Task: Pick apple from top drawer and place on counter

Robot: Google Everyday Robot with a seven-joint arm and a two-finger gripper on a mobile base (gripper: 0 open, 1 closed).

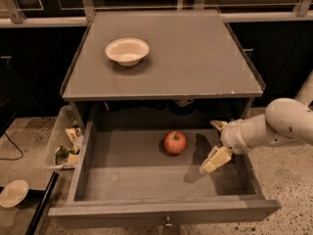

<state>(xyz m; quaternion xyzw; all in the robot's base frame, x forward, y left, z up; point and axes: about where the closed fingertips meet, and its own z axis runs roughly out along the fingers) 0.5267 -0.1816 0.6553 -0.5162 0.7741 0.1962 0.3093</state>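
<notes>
The grey worktop [195, 67] fills the upper half of the view, its front edge chipped pale. Below it the top drawer [137, 182] stands pulled out toward six o'clock, with a small knob [168, 223] on its front. The robot's pale arm [288, 124] reaches in from three o'clock. A clear bin [58, 143] of clutter sits on the floor at the drawer's nine o'clock side. A white bowl [127, 51] rests on the worktop at about ten o'clock. The pincer [211, 147] hangs inside the drawer near its right wall, spread wide and holding nothing (one tip points up, one down). The apple [175, 142] lies on the drawer floor toward twelve o'clock from its middle, at the pincer's nine o'clock, near it but apart.
</notes>
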